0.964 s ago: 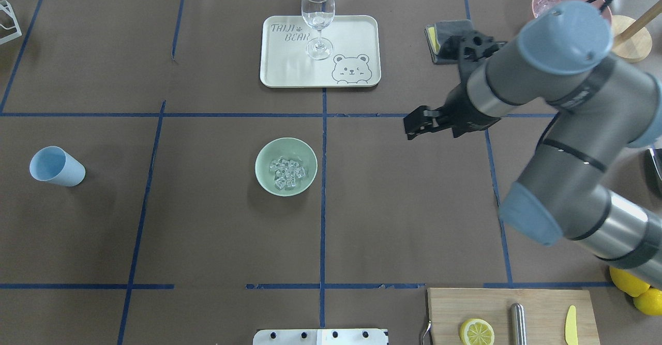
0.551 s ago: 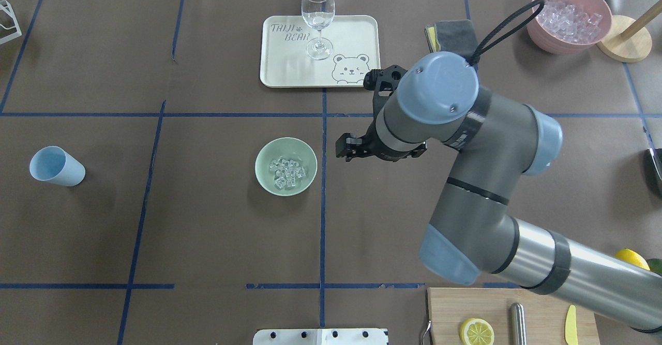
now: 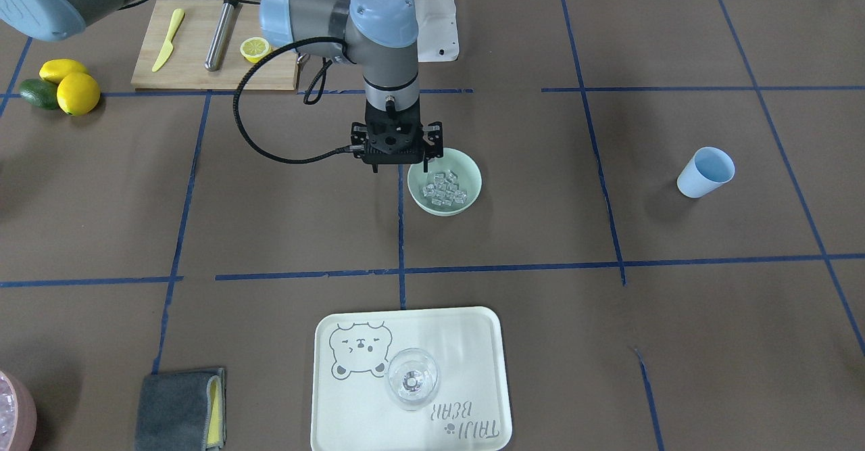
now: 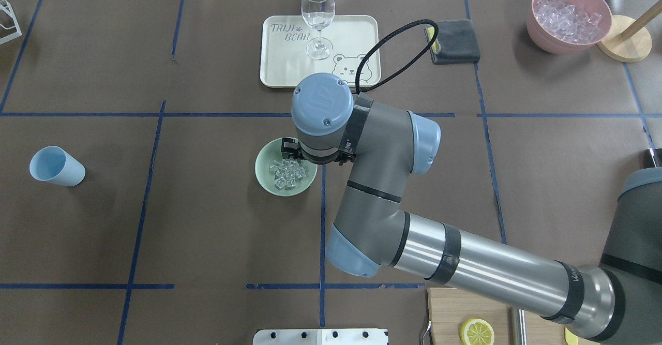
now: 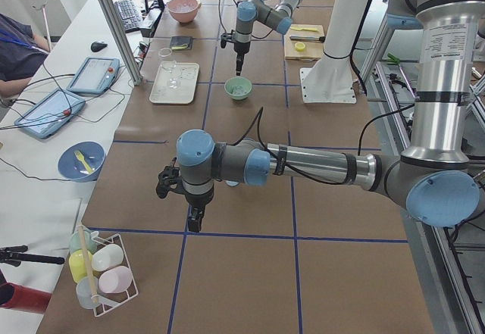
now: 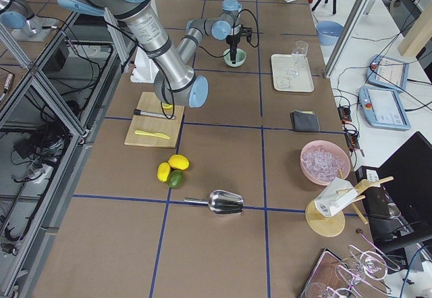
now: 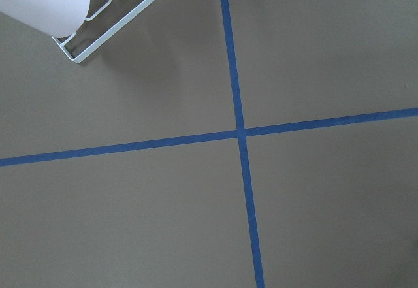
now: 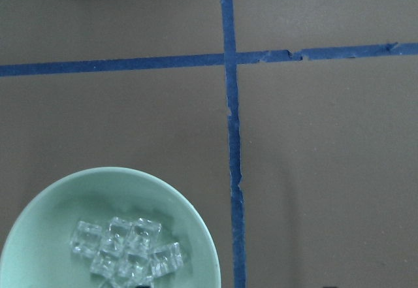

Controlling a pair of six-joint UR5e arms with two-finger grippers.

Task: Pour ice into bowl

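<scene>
The pale green bowl [image 4: 264,171] stands upright near the table's middle, and the ice [image 4: 287,174] lies piled inside it. The front view shows the same bowl [image 3: 474,191] and ice [image 3: 444,191]. My right gripper [image 3: 397,159] points straight down over the bowl's edge on the robot's right. It is open. The right wrist view looks down on the bowl [image 8: 46,223] and the ice [image 8: 124,249] at lower left. My left gripper [image 5: 195,219] hangs over bare table far to the left, and its state cannot be told.
A light blue cup [image 4: 56,166] stands upright at the left. A tray [image 4: 279,71] with a wine glass [image 4: 317,19] sits behind the bowl. A pink container [image 4: 566,16] of ice-like pieces and a grey cloth [image 4: 455,41] are at back right. A wire rack [image 7: 117,27] is near the left gripper.
My right arm has swept left from the back right of the table until its gripper is over the bowl. The bowl, ice and cup have not moved.
</scene>
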